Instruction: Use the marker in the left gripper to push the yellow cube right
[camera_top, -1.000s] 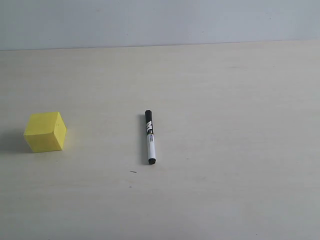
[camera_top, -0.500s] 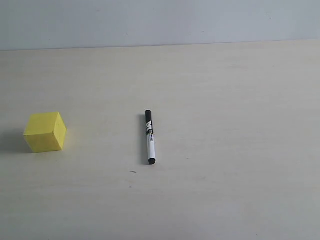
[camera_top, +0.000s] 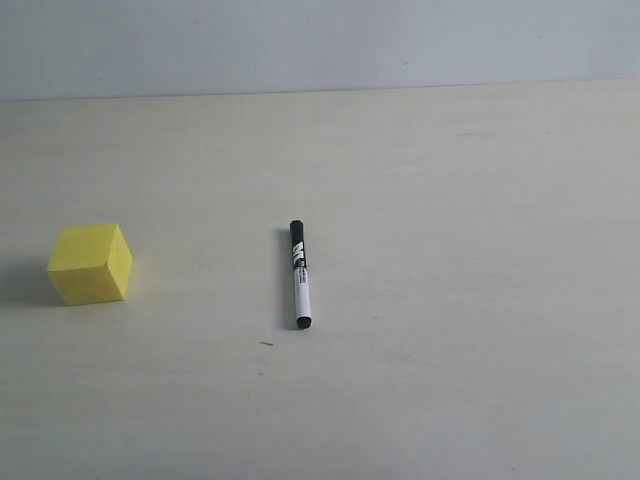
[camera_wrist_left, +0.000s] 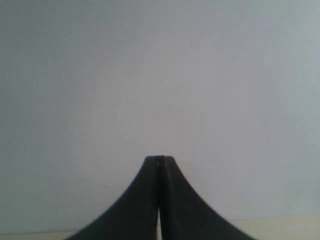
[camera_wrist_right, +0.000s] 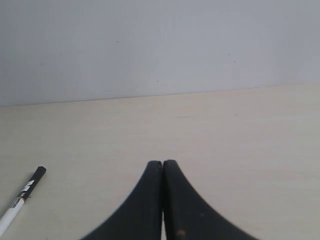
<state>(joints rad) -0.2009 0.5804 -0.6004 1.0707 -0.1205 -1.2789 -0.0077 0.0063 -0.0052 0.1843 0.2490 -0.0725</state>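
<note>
Two black grippers sit closest to the wrist cameras. The left gripper (camera_wrist_left: 160, 159) has its jaws pressed flat together with nothing between them. Their smooth, matte outer edges flare away in curves from a blunt tip. Past it come a thin strip of table (camera_wrist_left: 285, 227) and then plain grey wall (camera_wrist_left: 160, 75). The right gripper (camera_wrist_right: 162, 162) has the same shape, and its jaws are likewise closed on nothing, above the pale table. The marker (camera_wrist_right: 20, 202) lies on the surface some way off from it.

In the exterior view nothing has moved since a second ago: marker and cube lie exactly where they were. Nearest on the table is a tiny dark speck (camera_top: 266, 344). Just beyond it the marker (camera_top: 300, 275) lies flat near the middle of the table, running almost straight away from the camera. It is a slim round pen with a small black end nearest, then a white barrel, then a black far part. Well apart to its left stands the yellow cube (camera_top: 90, 264), matte and sharp-edged, showing its top and two side faces, with a soft shadow on its left. The table is cream and smooth, with faint marks. Beyond its far edge rises the bare grey wall.
</note>
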